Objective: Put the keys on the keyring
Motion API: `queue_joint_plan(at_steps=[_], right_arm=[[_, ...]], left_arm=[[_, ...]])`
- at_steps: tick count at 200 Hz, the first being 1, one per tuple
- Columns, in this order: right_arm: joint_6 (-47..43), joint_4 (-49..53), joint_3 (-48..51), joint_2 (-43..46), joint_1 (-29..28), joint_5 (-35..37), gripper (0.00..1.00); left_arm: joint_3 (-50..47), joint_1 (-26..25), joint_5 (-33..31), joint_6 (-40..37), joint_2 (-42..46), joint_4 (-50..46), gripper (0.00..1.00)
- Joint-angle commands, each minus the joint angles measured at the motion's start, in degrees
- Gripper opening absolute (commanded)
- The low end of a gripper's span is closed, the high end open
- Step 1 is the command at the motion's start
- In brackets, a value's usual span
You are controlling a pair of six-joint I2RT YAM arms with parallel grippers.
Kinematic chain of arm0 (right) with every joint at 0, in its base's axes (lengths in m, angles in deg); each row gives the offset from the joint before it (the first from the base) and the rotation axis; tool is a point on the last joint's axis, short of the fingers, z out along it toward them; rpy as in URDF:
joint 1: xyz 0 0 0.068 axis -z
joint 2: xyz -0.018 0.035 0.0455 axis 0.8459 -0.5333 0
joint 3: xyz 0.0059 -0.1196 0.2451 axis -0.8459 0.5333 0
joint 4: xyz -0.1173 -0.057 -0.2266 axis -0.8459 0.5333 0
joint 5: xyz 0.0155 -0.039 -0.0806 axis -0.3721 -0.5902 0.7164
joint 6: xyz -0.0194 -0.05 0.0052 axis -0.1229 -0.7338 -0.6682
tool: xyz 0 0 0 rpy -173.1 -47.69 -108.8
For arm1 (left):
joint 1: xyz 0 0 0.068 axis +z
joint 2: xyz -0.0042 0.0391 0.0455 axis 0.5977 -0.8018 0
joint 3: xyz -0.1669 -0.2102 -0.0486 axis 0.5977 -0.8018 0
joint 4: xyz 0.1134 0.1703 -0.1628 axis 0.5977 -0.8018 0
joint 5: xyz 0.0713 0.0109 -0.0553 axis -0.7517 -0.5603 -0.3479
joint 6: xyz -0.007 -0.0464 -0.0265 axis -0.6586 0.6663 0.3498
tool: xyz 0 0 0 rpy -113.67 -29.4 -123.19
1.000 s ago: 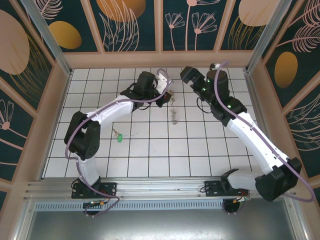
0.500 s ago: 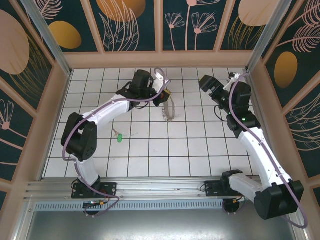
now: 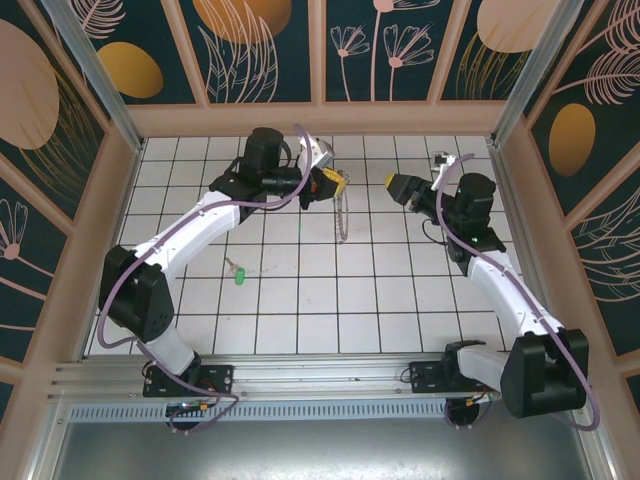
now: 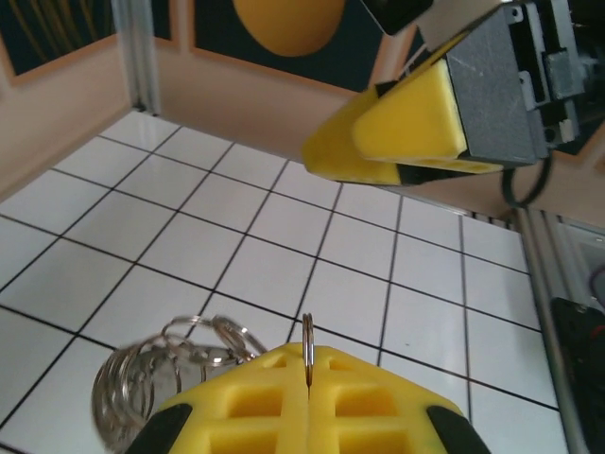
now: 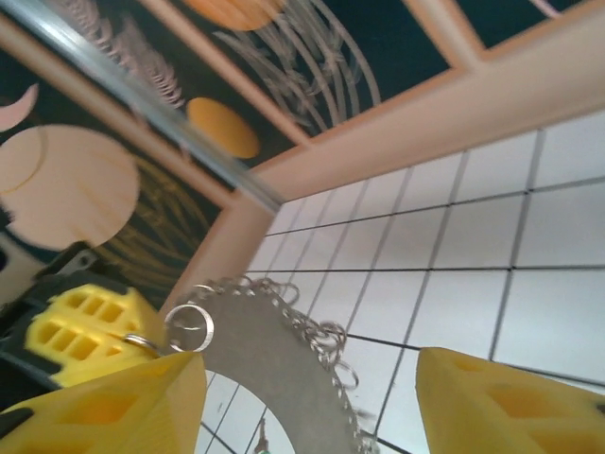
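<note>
Keyring is pinched tight in the left jaws and hung over the far worktop — right jaws parted, empty, near it. Green key is seen flat, well apart to the near left — nearer the left arm, blade roughly near-to-far

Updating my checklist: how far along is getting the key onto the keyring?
Done: the keyring has been picked up and hangs pinched in the shut left gripper. In hand: the right gripper faces it, jaws open, holding nothing. Left: the green key lies on the tiles near the left arm, not yet picked up or threaded onto the hoop.
</note>
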Motion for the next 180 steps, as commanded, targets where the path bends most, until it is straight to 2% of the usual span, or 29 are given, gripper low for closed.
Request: queue_joint_plan(at_steps=[1, 41, 111, 180], right_arm=[[-1.0, -11.8, -0.3, -1.9, 0.5, -12.4, 0.54], [3.1, -18.9, -2.2, -6.1, 0.0, -20.7, 0.45], [2.4, -19.3, -5.3, -8.6, -2.8, -23.5, 0.4], [1.1, -17.1, -5.8, -6.5, -3.8, -23.2, 0.33]], left_arm=[[2.3, 0.3, 7.1, -0.4, 1.3, 0.7, 0.0], [4.3, 0.4, 12.0, -1.1, 0.9, -1.0, 0.0], [9.8, 0.4, 16.3, -1.2, -3.7, -3.8, 0.0], [11.7, 0.5, 17.6, -1.4, -5.5, -5.6, 0.0]])
